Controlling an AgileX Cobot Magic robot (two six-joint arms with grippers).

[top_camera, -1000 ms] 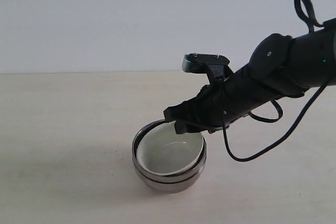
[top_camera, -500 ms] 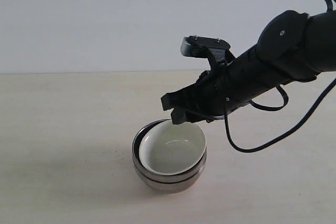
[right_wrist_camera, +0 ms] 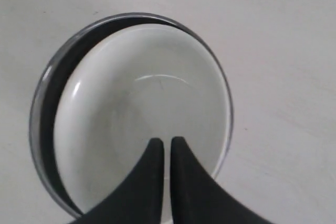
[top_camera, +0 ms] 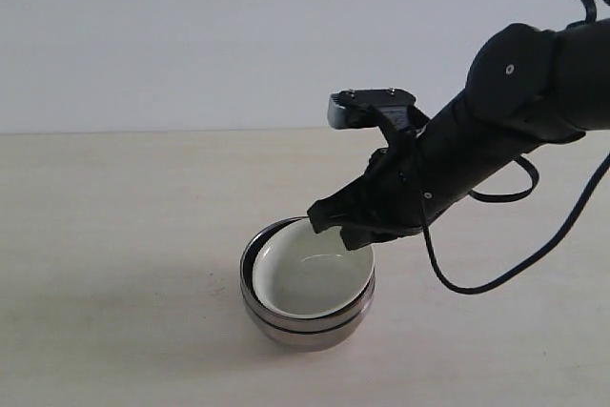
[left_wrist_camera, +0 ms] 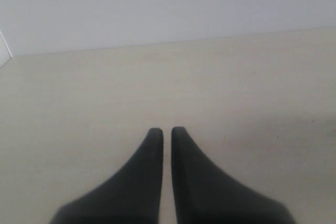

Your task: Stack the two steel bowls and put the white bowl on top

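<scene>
Exterior view: white bowl [top_camera: 310, 278] sits off-centre in stacked steel bowls [top_camera: 305, 324], around the middle of the bench [top_camera: 114, 235].
Right gripper [top_camera: 322, 220]: jaws closed, empty, above rim.
Left gripper [left_wrist_camera: 166, 132]: jaws closed, empty.
Remaining: apparently nothing.

I see 2 mirror-shiny steel bowls [top_camera: 303, 324] nested upright just below the jaws of the right gripper [right_wrist_camera: 163, 142], the glossy white bowl [top_camera: 307, 281] resting inside them, off-centre, open side up.
</scene>
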